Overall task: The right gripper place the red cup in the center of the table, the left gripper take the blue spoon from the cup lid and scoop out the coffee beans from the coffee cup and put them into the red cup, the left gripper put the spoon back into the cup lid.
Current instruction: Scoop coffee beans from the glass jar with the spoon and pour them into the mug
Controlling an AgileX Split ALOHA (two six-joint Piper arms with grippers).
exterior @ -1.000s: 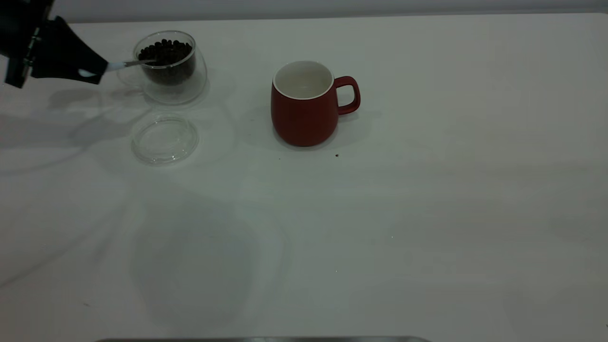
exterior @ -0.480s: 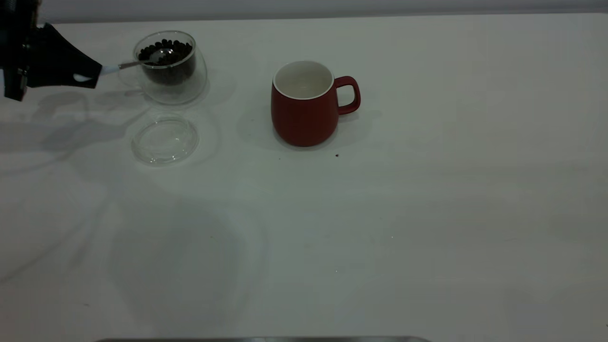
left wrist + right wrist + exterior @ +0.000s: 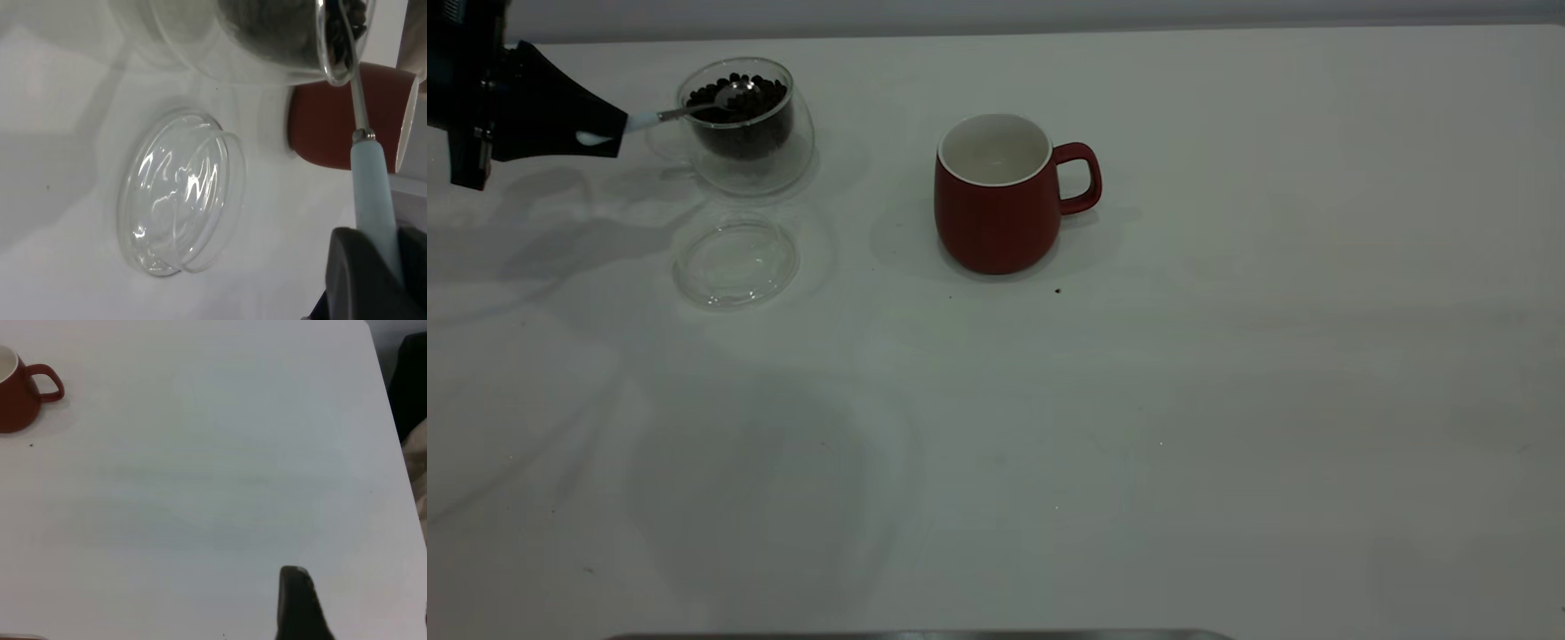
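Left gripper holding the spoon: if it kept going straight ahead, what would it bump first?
Probably the coffee cup: the left gripper points at it, the blue spoon already reaching inside.

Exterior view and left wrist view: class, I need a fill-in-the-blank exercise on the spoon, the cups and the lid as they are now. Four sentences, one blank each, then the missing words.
1. The left gripper holds the blue spoon by its ____.
2. The spoon's bowl is over the coffee beans in the ____ cup.
3. The cup lid on the table has ____ lying in it.
4. The red cup looks ____ inside.

Missing words: handle; coffee; nothing; empty
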